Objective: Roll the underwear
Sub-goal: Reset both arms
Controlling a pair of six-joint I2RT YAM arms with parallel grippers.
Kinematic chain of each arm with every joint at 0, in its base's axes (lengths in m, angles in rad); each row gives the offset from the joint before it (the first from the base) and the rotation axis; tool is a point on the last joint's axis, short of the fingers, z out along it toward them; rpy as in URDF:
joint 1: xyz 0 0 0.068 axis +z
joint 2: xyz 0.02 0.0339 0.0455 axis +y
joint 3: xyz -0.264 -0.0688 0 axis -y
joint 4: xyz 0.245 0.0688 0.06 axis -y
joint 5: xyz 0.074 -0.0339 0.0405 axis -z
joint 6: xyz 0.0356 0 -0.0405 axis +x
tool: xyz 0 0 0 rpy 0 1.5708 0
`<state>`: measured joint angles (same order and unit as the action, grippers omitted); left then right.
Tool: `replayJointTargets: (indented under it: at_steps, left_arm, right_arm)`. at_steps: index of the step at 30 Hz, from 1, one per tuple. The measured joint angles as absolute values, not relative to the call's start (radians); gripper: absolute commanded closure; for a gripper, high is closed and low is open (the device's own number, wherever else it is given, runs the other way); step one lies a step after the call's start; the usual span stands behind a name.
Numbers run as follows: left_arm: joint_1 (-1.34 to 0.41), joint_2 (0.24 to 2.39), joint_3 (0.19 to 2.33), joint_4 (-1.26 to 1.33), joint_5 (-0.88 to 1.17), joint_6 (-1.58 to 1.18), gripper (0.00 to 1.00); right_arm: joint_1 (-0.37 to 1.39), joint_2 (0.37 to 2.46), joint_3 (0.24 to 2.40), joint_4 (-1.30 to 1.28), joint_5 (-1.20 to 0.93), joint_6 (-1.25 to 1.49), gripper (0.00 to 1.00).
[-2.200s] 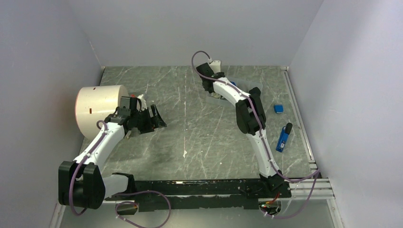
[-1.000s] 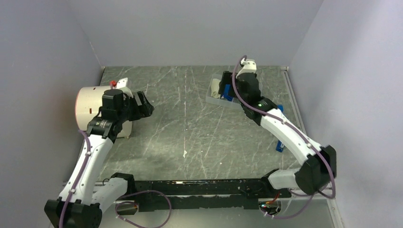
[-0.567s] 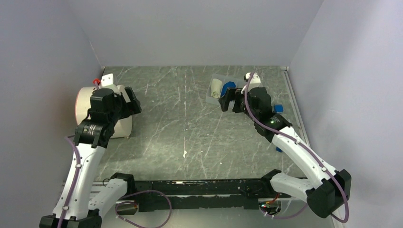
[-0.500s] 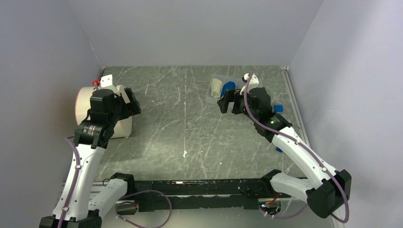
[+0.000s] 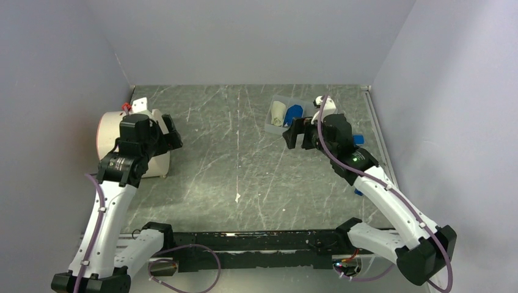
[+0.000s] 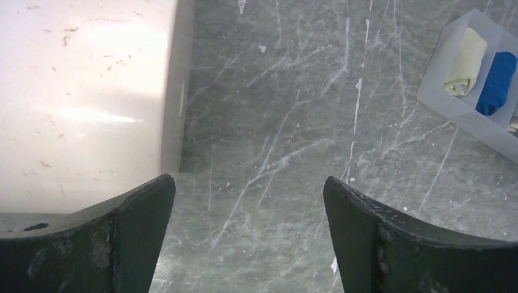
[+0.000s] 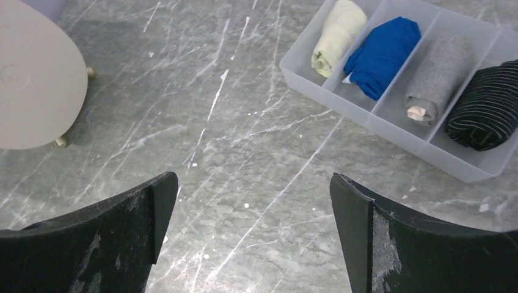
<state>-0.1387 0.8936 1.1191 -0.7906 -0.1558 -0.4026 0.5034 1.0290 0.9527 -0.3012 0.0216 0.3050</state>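
Pale cream underwear [image 7: 339, 33], royal blue underwear [image 7: 382, 56]

Soft, even overhead light, faint shadows. Glare whitens the cream cylindrical drum [image 6: 79, 104] in the left wrist view; all views sharp.

Soft cloth underwear [image 7: 382, 56] (frosted plastic tray [image 7: 366, 117]).

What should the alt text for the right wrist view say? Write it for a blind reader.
A clear divided tray holds four rolled garments, one per compartment: cream-yellow underwear, royal blue underwear, a grey roll and a black striped roll. The open right gripper hovers over the grey table nearby, a white drum at left.
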Motion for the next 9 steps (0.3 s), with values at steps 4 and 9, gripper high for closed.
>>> replayJointTargets:
  at_steps: [4, 9]
  left_arm:
    - [-0.139, 0.903, 1.119, -0.791, -0.155, -0.413, 0.04]
    - [-0.139, 0.923, 1.119, -0.790, -0.155, -0.414, 0.04]
  right_arm:
    - [0.503, 1.017, 0.973, -0.326, 0.060, 0.305, 0.00]
    - [0.503, 1.027, 1.023, -0.360, 0.091, 0.304, 0.00]
